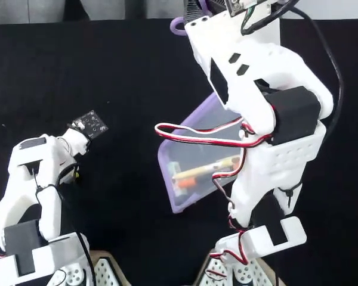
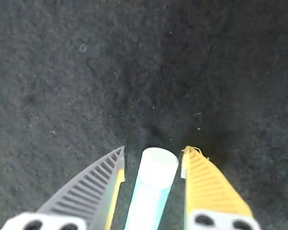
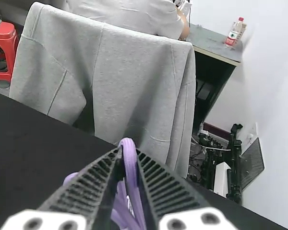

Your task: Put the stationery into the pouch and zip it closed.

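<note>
Bare cloth (image 1: 125, 179) left of pouch (image 1: 194, 156); right arm (image 1: 286, 155) overhanging it.

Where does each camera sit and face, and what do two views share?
High view: fixed overhead, looking down on table, pouch, left arm, right arm.
Left wrist view: wrist-mounted, faces the table; left gripper open around white tube.
Right wrist view: wrist-mounted, faces a grey jacket beyond the table; right gripper pinching purple loop.
Shared: the loop, also in high view.

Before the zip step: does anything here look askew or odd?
The pouch is tipped askew, one end lifted by its purple loop in the right gripper, the pens lying at its lower end. A white tube is between the left gripper's open fingers, not yet in the pouch.
</note>
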Controlling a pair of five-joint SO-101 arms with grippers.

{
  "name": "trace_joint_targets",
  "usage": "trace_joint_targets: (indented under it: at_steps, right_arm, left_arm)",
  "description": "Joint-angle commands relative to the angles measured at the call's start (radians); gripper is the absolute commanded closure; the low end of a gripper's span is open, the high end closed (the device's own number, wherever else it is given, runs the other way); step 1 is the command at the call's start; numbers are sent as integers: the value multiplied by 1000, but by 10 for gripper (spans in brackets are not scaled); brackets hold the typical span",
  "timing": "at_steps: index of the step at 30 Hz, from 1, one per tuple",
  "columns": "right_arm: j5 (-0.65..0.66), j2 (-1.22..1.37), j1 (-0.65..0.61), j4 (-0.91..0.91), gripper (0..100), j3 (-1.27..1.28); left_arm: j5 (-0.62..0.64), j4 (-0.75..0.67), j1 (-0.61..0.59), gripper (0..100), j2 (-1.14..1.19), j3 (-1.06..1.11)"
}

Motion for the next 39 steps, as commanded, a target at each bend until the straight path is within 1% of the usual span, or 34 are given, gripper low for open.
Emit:
trace_joint_targets:
  at_steps: [1,5,8,14,15,19,20,26,32,37,39]
  right_arm:
    - [-3,1,-15,2,986,4]
    - [-3,1,-17,2,986,4]
    - [-3,1,-17,6,986,2]
    - [-3,-2,-17,8,986,2]
    - [-3,-2,-17,8,986,2]
    - [-3,-4,-17,8,986,1]
    - [-3,-4,-17,8,986,1]
    - [-2,-5,-17,8,986,2]
    - [-2,-1,-18,8,986,2]
    - [-2,-1,-18,8,986,2]
    - [-2,-1,-18,8,986,2]
  left_arm:
    - [18,-63,-1,832,-2,7]
    - [21,-77,4,923,-2,10]
    - [17,-84,19,956,-2,30]
    - [15,-78,21,952,-3,39]
    - [15,-77,18,936,-5,42]
    - [18,-75,-24,807,-11,44]
    - [15,-75,-31,790,-11,42]
    - [14,-75,-62,788,-12,41]
    - [12,-77,-64,788,-3,44]
    - [11,-84,-85,852,-2,44]
    - [-28,-78,-94,871,-2,45]
